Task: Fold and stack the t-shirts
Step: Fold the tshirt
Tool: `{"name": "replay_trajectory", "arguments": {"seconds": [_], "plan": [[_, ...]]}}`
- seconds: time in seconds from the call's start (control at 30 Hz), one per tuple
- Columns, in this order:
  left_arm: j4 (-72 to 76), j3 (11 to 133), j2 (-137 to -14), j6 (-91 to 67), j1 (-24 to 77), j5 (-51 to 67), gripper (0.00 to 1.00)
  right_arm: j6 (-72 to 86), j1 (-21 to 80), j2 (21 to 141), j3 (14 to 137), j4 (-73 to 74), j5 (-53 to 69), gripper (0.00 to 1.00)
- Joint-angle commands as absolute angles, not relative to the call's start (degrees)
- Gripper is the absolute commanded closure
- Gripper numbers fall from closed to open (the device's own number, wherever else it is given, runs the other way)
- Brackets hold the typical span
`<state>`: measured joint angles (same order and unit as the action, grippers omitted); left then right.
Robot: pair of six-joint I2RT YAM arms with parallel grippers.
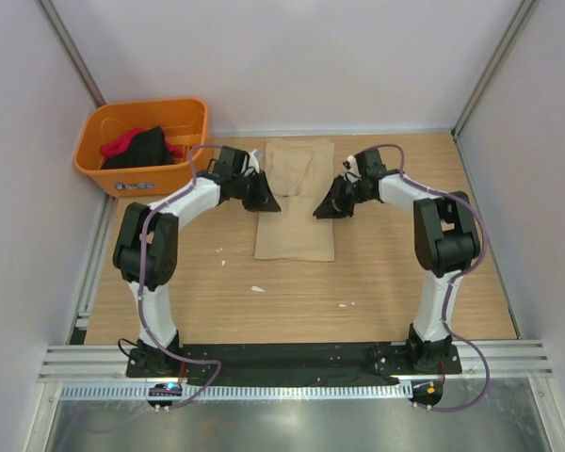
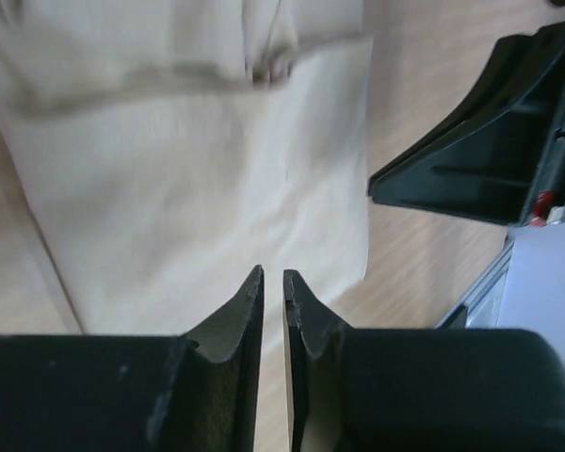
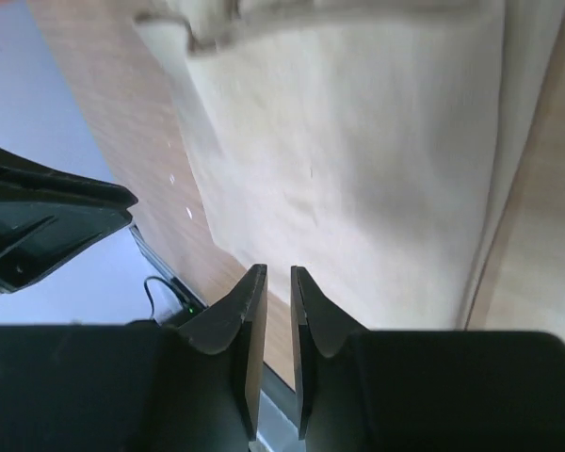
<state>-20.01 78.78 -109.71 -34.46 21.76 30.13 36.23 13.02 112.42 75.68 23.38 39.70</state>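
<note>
Folded tan-beige cloth t-shirt (image 1: 295,231) flat on wooden surface (image 1: 377,282). Left gripper (image 2: 272,273), right gripper (image 3: 278,270) flank it; jaws barely parted, pinching nothing.

Tan t-shirt (image 1: 295,202) lies flat on the worktop (image 1: 377,273), folded to a narrow rectangle; black t-shirt (image 1: 146,149) and red t-shirt (image 1: 121,143) sit crumpled in the orange basket (image 1: 141,111)

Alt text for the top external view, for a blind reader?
A tan shirt, folded into a long strip, lies flat between the left end effector and the right end effector. At far left, an orange basket holds a black shirt and a red shirt.
</note>
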Motion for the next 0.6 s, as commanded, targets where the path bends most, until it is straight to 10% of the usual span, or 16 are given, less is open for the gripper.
{"name": "replay_trajectory", "arguments": {"seconds": [0.0,0.57], "plan": [[-13.5,84.7,-116.9,-38.0,19.9,31.6,0.86,40.6,13.0,119.2,84.4,18.1,39.5,0.78],[-17.4,96.9,-132.5,-33.3,16.1,25.2,0.88,33.1,3.7,133.8,92.0,25.0,39.3,0.79]]}}
